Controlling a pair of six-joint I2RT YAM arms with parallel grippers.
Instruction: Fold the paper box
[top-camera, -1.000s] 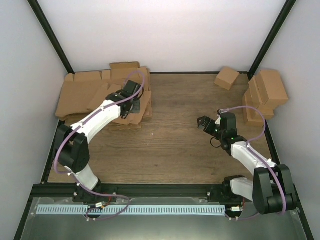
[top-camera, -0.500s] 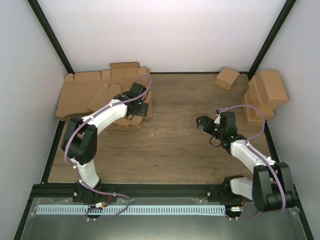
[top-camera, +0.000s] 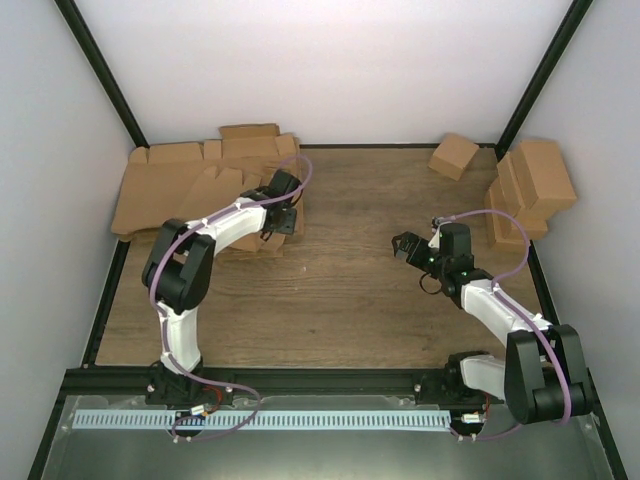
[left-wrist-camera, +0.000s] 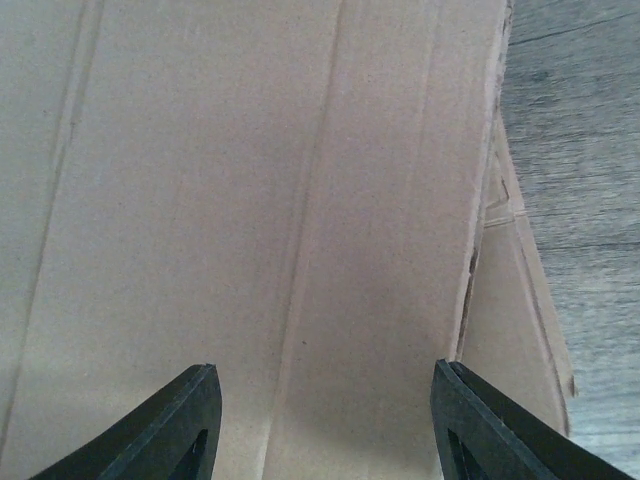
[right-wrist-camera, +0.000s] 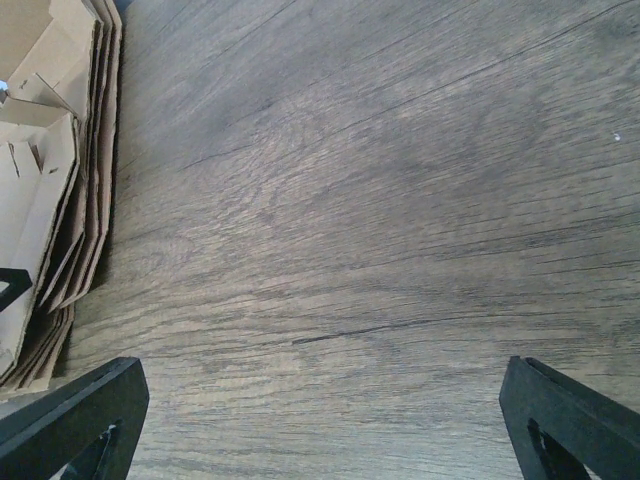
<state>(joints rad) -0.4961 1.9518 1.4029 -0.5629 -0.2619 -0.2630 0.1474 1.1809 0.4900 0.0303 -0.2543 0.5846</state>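
White arms (top-camera: 225, 222), black joints, looping purple cables (top-camera: 528, 252).

The wood-grain surface (top-camera: 340, 280) carries a loose stack of flat cardboard blanks (top-camera: 165, 190) in its far left corner, a single folded box (top-camera: 453, 155) lying askew near the far right corner, and a pile of folded boxes (top-camera: 530, 190) along its right edge.

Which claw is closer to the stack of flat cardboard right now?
Left. The left claw is directly over the flat cardboard stack; the right claw is far off, above the table.
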